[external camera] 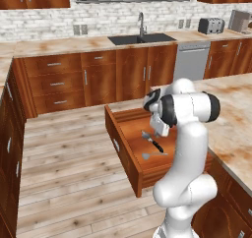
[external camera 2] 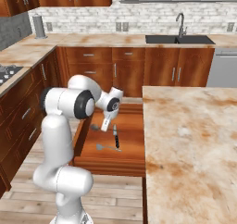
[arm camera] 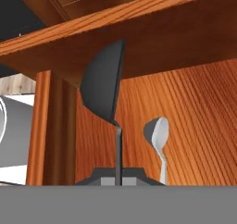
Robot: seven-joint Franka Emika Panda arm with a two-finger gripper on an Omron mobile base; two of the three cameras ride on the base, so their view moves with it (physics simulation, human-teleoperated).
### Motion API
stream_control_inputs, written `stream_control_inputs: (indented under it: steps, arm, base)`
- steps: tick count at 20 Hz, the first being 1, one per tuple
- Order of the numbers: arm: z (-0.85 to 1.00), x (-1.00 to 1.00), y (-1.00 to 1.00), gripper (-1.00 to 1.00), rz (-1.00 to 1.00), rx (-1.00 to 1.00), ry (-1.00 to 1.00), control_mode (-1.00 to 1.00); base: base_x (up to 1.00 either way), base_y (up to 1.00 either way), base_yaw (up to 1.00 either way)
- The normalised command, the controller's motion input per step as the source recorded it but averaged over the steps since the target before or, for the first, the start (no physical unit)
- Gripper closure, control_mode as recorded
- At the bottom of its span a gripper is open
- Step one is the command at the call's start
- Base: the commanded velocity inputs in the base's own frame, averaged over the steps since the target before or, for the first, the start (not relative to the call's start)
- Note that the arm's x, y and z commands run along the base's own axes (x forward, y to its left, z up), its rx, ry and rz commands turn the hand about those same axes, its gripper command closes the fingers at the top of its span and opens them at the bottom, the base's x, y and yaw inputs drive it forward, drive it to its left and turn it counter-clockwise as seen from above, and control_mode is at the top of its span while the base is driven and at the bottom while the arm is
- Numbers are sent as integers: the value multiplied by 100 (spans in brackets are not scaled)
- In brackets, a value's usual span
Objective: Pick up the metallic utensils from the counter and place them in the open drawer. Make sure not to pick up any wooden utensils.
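Your gripper [arm camera: 118, 177] was pinched narrow on the thin handle of the dark-grey spoon [arm camera: 104, 86], and the hand view had that handle rising straight up from between the tips, with the bowl turned edge-on in front of a wooden drawer wall. From the base cameras you could see the gripper [external camera: 157, 132] hanging over the middle of the open drawer [external camera: 123, 153], with the spoon's bowl [external camera 2: 95, 127] jutting towards the drawer's left side, above the floor. I could not tell whether it touched the wood. Inside the drawer, the knife [external camera 2: 115, 136] lay flat on the floor just beside the gripper [external camera 2: 106, 125], blade towards the drawer's back. A paler spoon [external camera 2: 107, 147] lay nearer the drawer's front wall, apart from the knife, and in the hand view it [arm camera: 157, 133] sat just beside the held one. You had bare drawer floor on the right half, towards the counter [external camera 2: 190, 140], whose edge overhung that side of the drawer. Beyond the drawer's front and left walls there was open wooden flooring.
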Motion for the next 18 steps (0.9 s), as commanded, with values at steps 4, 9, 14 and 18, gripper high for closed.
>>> stream_control_inputs:
  steps: [4,9,14,18]
  arm:
    - [-46,12,0,100,0,0,0,-100]
    - [-41,7,-1,100,0,0,0,-100]
    - [-39,6,0,100,0,0,0,-100]
    - [-37,8,0,100,0,0,0,-100]
  base:
    - [0,0,0]
    - [0,0,0]
    - [0,0,0]
    - [0,0,0]
